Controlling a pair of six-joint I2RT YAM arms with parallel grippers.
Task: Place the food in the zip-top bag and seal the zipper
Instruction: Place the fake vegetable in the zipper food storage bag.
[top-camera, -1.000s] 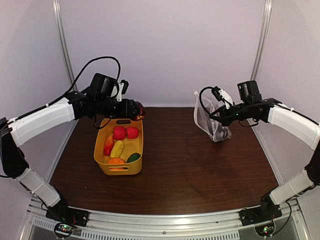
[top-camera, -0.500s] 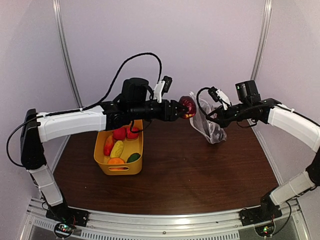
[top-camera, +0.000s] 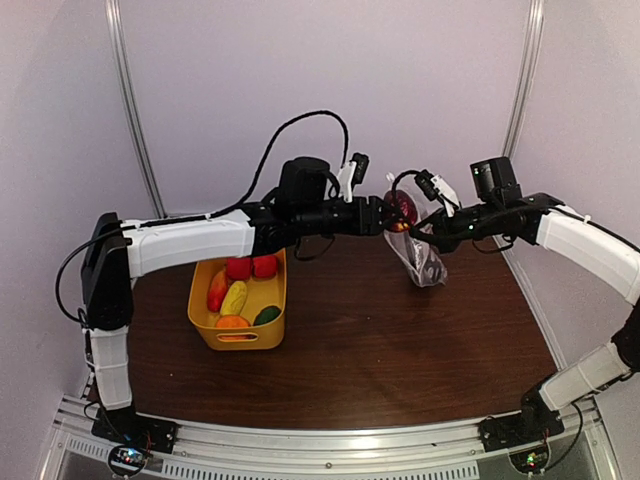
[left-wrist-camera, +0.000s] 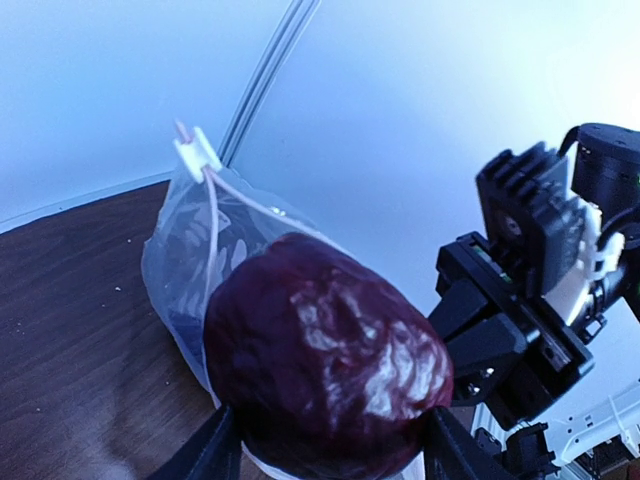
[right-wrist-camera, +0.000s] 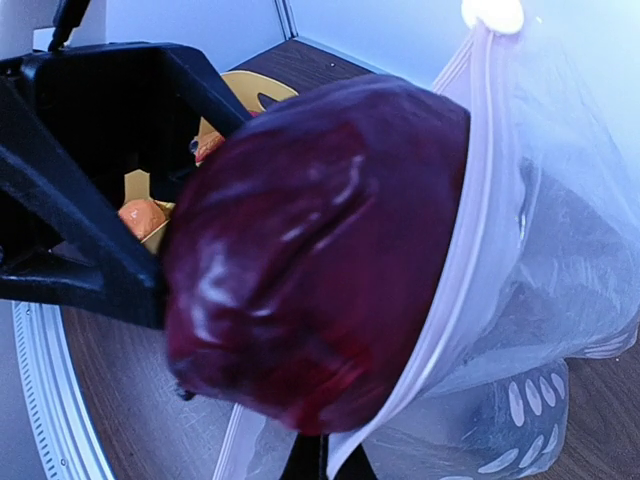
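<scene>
Holding a dark purple toy fruit (left-wrist-camera: 325, 365) clenched at the mouth of the zip-top bag (top-camera: 428, 266): left gripper (top-camera: 390, 214). Right gripper (top-camera: 421, 232) pinches the bag's rim, bag hanging below it. Other food (top-camera: 235, 297) lies in the yellow basket (top-camera: 242, 337).

The basket (top-camera: 212, 322) stands on the left half of the table (top-camera: 400, 350), with several food pieces (top-camera: 238, 297) lying in it. The left gripper (top-camera: 393, 213) reaches rightward well past the basket, clasping a toy fruit (left-wrist-camera: 320, 360). Just right of it, the right gripper (top-camera: 421, 232) holds the zip-top bag (top-camera: 426, 264) by its mouth, over the table's far right part. The fruit sits at the mouth, against the zipper (right-wrist-camera: 470, 200).
</scene>
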